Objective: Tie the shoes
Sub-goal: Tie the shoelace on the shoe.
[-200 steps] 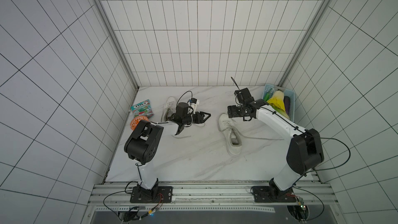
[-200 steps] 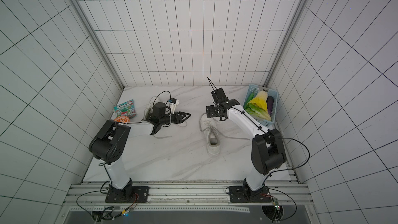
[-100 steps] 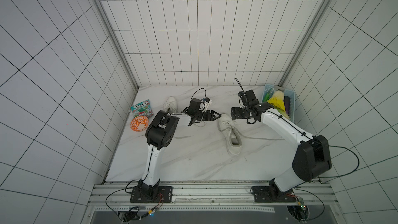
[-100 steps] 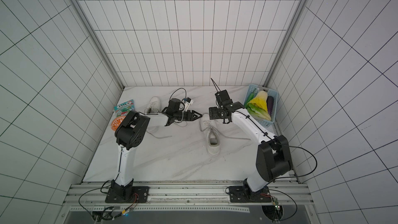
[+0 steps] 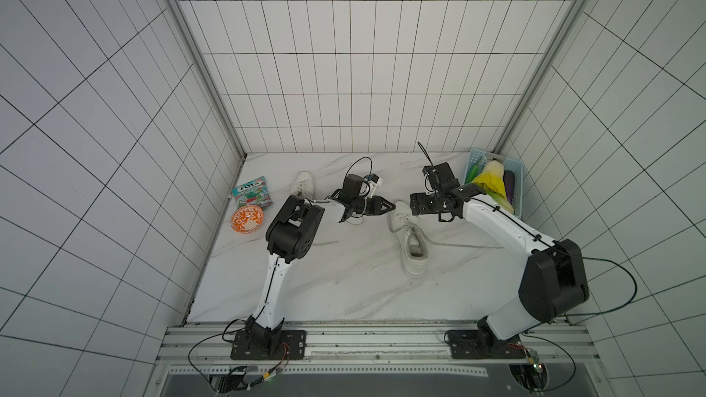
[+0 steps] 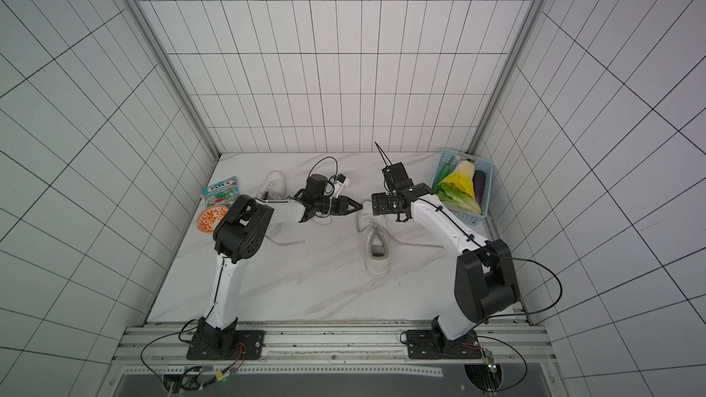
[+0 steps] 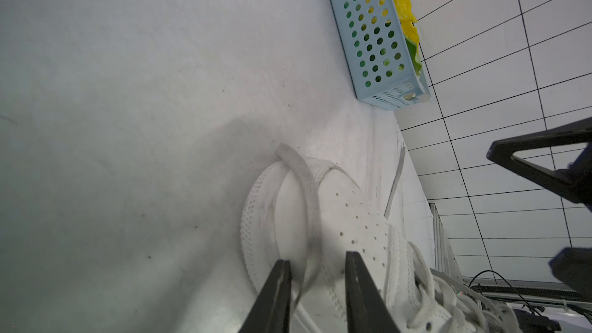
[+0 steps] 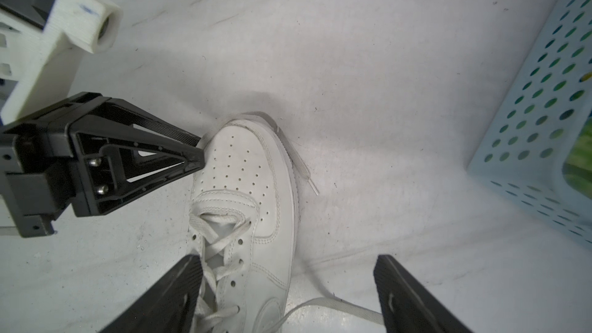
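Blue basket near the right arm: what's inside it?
A yellow-green leafy cabbage fills most of the blue basket. A purple eggplant-like piece lies along one side and a green vegetable along the opposite side. Whatever lies beneath them is covered.

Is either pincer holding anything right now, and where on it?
Nothing is gripped yet. The left pincer straddles the lace draped over the toe of the shoe, gaps showing either side. The right pincer stands open above it, empty.
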Robot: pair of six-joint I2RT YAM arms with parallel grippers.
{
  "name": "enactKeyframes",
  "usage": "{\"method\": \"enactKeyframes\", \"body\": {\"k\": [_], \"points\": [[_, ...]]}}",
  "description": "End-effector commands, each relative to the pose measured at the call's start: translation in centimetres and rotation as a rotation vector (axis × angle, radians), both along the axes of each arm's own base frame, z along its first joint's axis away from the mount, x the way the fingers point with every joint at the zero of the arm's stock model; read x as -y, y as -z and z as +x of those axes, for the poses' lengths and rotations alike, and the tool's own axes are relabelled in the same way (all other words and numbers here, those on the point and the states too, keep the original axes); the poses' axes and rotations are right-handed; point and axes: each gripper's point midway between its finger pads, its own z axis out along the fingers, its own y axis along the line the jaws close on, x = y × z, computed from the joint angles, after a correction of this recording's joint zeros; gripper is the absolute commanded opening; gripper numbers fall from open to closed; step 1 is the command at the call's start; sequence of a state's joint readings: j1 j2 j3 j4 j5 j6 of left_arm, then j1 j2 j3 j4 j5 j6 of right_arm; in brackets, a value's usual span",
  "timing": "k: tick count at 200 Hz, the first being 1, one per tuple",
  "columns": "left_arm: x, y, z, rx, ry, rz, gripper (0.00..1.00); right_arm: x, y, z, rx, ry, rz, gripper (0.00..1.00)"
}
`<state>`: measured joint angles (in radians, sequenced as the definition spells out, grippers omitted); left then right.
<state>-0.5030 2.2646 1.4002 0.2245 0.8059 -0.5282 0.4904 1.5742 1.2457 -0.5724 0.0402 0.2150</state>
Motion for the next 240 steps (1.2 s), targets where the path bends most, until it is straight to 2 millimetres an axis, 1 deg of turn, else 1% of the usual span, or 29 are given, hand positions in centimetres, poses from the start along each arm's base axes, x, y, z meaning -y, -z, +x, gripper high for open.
{"method": "enactKeyframes", "body": {"k": [1, 17, 34, 62, 78, 101, 114, 136, 152, 184, 197, 206, 224, 231, 240], "points": [[0.5, 0.7, 0.0, 0.008, 0.015, 0.016, 0.26, 0.6, -0.7, -0.3, 0.023, 0.002, 0.002, 0.88], [0.6, 1.0, -0.1, 0.015, 0.016, 0.035, 0.21, 0.7, -0.6, -0.3, 0.023, 0.003, 0.000, 0.88], [0.7, 1.1, -0.2, 0.025, 0.020, 0.053, 0.14, 0.8, -0.6, -0.2, 0.025, 0.007, -0.005, 0.88], [0.8, 0.6, -0.3, 0.045, 0.030, 0.051, 0.00, 1.0, -0.8, -0.2, 0.031, 0.011, -0.007, 0.88], [0.8, -0.1, -0.4, 0.067, 0.030, 0.040, 0.00, 1.1, -1.0, -0.2, 0.037, 0.014, -0.005, 0.88], [0.4, -1.8, -0.3, 0.118, 0.017, 0.018, 0.00, 1.3, -1.4, -0.1, 0.049, 0.023, 0.001, 0.88], [-0.1, -2.8, -0.2, 0.149, -0.004, 0.010, 0.00, 1.5, -1.7, -0.1, 0.054, 0.026, 0.004, 0.88], [-1.6, -4.4, -0.1, 0.194, -0.045, -0.010, 0.00, 1.9, -2.0, -0.1, 0.065, 0.034, 0.003, 0.87], [-2.6, -5.5, -0.2, 0.217, -0.069, -0.024, 0.00, 2.7, -2.3, -0.1, 0.071, 0.053, 0.000, 0.88], [-4.1, -7.0, -1.2, 0.255, -0.106, -0.026, 0.00, 5.0, -2.0, -1.0, 0.024, 0.145, 0.110, 0.88], [-4.7, -7.7, -1.6, 0.271, -0.130, -0.034, 0.00, 6.6, -1.4, -1.6, 0.003, 0.213, 0.142, 0.89], [-5.1, -8.6, -2.0, 0.287, -0.146, -0.045, 0.00, 8.1, -0.8, -2.1, -0.012, 0.292, 0.162, 0.89], [-5.9, -10.0, -2.8, 0.314, -0.168, -0.052, 0.00, 11.3, 1.0, -3.6, -0.067, 0.501, 0.210, 0.90], [-6.1, -10.5, -3.1, 0.325, -0.176, -0.053, 0.00, 12.3, 1.9, -4.4, -0.103, 0.587, 0.219, 0.91], [-6.4, -11.0, -3.5, 0.333, -0.186, -0.055, 0.00, 13.1, 3.0, -5.5, -0.145, 0.674, 0.217, 0.91]]}}
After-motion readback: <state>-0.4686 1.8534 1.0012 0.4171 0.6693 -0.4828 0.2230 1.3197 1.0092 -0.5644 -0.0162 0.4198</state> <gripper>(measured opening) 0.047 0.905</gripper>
